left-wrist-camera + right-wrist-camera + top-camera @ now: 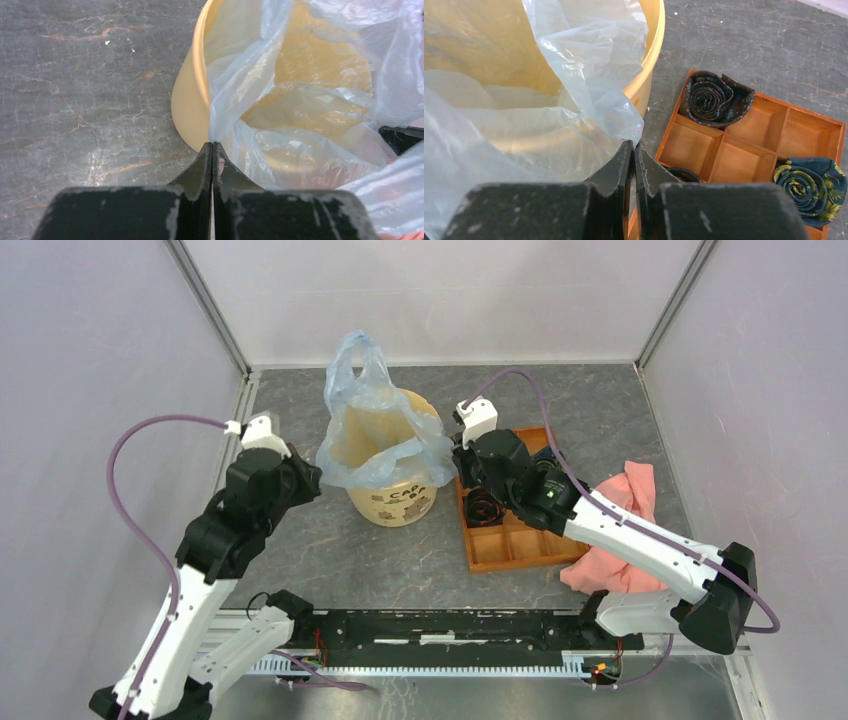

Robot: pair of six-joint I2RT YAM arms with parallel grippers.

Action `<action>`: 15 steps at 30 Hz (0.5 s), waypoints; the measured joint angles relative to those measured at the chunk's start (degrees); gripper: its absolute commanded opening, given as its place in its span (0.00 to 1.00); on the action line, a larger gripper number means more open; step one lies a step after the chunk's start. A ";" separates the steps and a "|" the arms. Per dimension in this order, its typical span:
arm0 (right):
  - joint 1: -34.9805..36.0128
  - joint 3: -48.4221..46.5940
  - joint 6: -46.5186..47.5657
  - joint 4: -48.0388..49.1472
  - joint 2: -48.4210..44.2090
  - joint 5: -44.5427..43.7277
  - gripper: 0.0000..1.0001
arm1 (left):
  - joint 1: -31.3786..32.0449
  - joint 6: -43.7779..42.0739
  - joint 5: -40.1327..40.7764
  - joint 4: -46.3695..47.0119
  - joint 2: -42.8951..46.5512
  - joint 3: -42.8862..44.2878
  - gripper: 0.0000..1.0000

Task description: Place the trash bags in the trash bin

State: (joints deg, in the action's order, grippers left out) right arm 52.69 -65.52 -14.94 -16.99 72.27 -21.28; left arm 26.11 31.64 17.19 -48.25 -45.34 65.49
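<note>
Your left gripper (212, 152) clamped tight on edge of thin pale-blue translucent plastic bag (365, 405); right gripper (633, 150) pinching opposite edge. Bag lines and overhangs round cream-yellow bucket (395, 508) mid-table; bucket floor hidden under plastic.

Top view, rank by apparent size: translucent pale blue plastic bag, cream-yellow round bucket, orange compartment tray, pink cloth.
1. translucent pale blue plastic bag
2. orange compartment tray
3. cream-yellow round bucket and pink cloth: too close to rank, both partly covered.
</note>
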 measured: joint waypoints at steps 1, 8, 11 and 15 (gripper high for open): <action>-0.07 0.46 -0.02 0.31 0.00 -0.02 0.13 | 0.00 0.61 0.37 0.02 1.31 -1.11 0.02; -1.01 6.69 0.02 4.35 -2.01 0.57 0.57 | 0.00 4.81 0.98 1.05 7.06 -9.40 0.02; -1.92 7.06 1.29 4.39 -2.05 1.86 0.66 | 0.00 5.99 0.52 2.19 7.02 -12.79 0.02; -3.06 7.06 4.90 4.55 -2.60 3.76 0.59 | 0.00 6.27 0.15 5.51 4.63 -14.86 0.02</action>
State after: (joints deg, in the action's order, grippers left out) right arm 49.63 -58.46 -10.04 -12.45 69.67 -17.52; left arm 26.11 37.91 17.34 -42.74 -40.71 50.63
